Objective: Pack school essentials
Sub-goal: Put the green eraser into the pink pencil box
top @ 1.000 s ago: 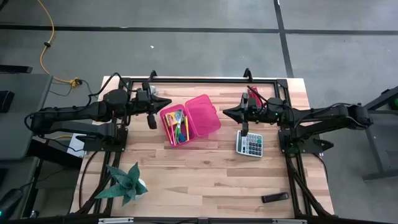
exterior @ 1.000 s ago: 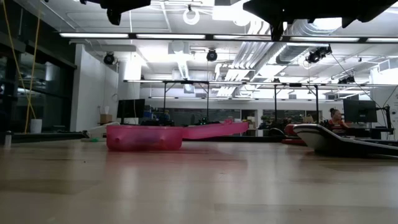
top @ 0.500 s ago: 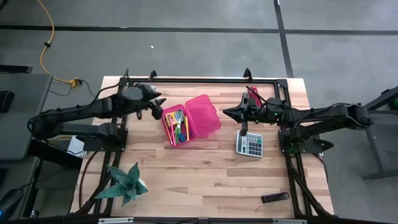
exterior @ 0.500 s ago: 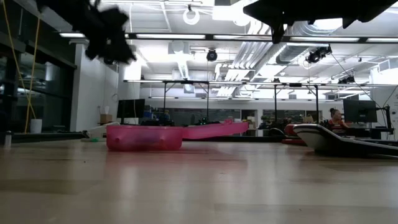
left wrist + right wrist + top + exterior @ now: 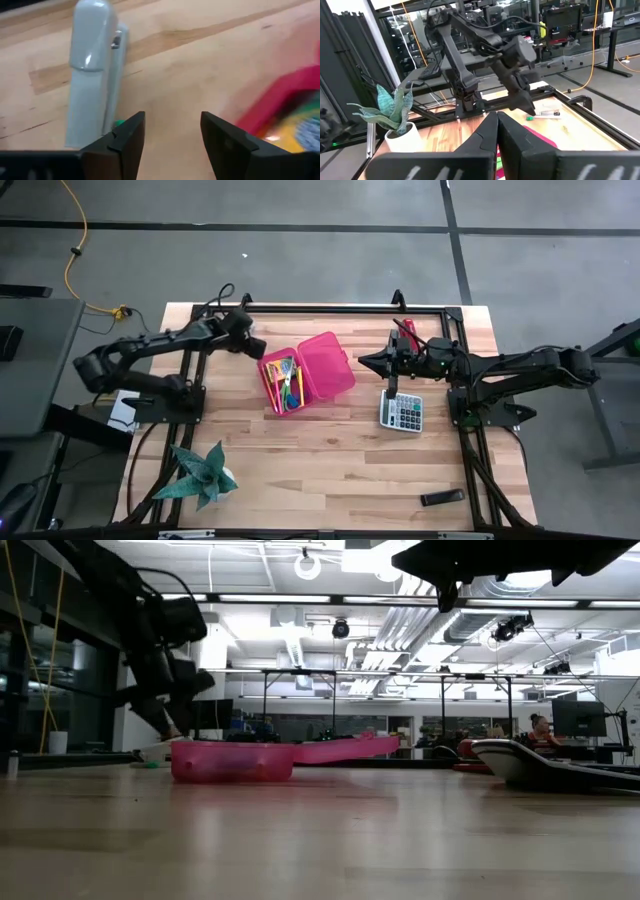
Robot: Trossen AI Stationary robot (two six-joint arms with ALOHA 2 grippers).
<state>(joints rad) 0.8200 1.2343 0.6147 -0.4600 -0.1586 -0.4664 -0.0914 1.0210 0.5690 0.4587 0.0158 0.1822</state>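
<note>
Two arms reached in over the wooden tabletop (image 5: 330, 450), and only the left one was low. The left pincer (image 5: 256, 346) hung just off the far left corner of the open pink plastic case (image 5: 305, 370), its fingers (image 5: 127, 142) spread with nothing between them. The high view best showed the case's contents: the school essentials (image 5: 285, 378), a bright jumble of yellow, green and orange pieces lying in the tray half nearest the left pincer, the thin sticks running along the tray's long side, away from that pincer toward the near edge of the tabletop. The low view showed only the case's shallow translucent pink wall (image 5: 230, 762) and flat lid, hiding what lay inside. The left wrist view showed a pale grey, rounded, oblong object (image 5: 92, 75) lying on the wood just ahead of the left fingers, with a small green bit (image 5: 119, 123) beside it; what it was could not be told. The case's red-pink rim sat off to one side of that pincer.

The right pincer (image 5: 392, 387), pressed together and empty, waited above the far edge of the grey calculator (image 5: 402, 412), with the red stapler (image 5: 408, 332) beyond it. The right wrist view showed a potted plant (image 5: 395, 117) with stiff pointed leaves.
</note>
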